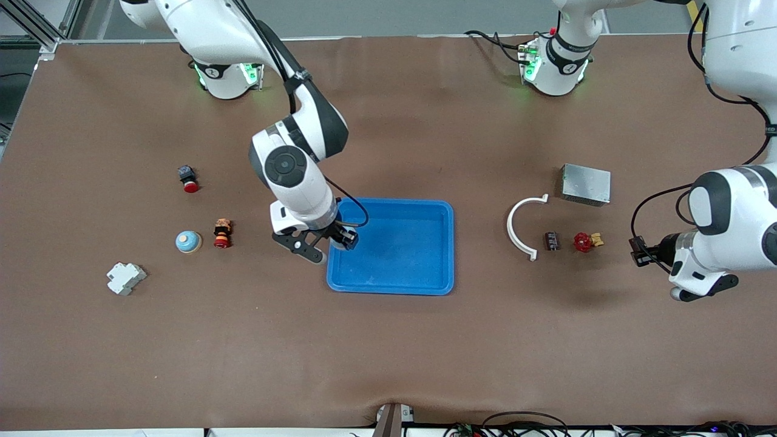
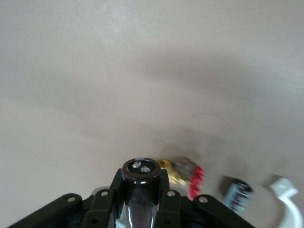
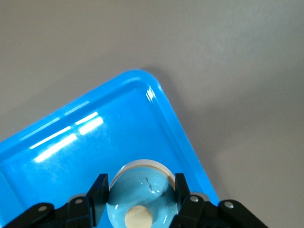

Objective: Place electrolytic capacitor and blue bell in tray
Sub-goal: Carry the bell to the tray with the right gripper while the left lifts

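Front view: right gripper point(image 1: 309, 249) hangs over the tray point(image 1: 450, 243) at its rim toward the right arm's end. Left gripper point(image 1: 698, 291) is well apart from the tray, with 1 spare capacitor point(image 1: 551, 241) between them.

Left wrist view: its fingers clamp a capacitor point(image 2: 141, 190) (long axis along the fingers, terminals toward the camera).

Right wrist view: bell point(image 3: 140, 199) pinched over the tray's corner, so release looks next.

You see glossy blue plastic tray point(image 1: 425, 285), matt brown table cover point(image 1: 388, 352), dull grey metal box point(image 1: 586, 184), shiny dark capacitor sleeve point(image 2: 141, 199).
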`<state>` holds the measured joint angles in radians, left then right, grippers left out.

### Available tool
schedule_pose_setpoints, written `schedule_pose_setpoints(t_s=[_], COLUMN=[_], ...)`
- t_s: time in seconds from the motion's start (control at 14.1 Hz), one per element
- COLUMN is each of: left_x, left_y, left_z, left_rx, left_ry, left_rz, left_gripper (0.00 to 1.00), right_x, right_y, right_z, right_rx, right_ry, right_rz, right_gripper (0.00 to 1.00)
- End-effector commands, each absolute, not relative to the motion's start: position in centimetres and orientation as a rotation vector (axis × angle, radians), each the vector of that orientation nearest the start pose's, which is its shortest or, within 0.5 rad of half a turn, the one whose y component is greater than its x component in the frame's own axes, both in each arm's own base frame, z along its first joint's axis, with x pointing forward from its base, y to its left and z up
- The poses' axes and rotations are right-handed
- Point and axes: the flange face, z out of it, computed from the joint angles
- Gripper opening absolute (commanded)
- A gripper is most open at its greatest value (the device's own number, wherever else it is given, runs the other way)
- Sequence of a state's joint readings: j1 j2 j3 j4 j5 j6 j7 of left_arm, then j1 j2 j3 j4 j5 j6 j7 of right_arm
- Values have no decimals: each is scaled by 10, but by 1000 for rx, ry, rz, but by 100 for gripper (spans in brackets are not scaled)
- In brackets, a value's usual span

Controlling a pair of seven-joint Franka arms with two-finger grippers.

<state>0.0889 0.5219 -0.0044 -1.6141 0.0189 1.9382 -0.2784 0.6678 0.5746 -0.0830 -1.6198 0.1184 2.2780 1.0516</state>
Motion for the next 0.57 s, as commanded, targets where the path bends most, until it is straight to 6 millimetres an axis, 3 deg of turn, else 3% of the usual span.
schedule_pose_setpoints(t_s=[0.0,0.28,0.5], left_x=[660,656,650], left_y=[12,-63,-130], left_z=[332,350,367], left_rx=[-3012,-2997,-2994], left_ry=[-672,-832,-955], left_rz=[294,287,278], left_gripper=[0,0,0], right_x=[569,562,560], right_y=[415,431,437], right_z=[284,262,248], right_rx=[-2946,-2917,-2904], right_ry=[817,853,877], right_rz=[-39,-66,-82], right_gripper=[0,0,0])
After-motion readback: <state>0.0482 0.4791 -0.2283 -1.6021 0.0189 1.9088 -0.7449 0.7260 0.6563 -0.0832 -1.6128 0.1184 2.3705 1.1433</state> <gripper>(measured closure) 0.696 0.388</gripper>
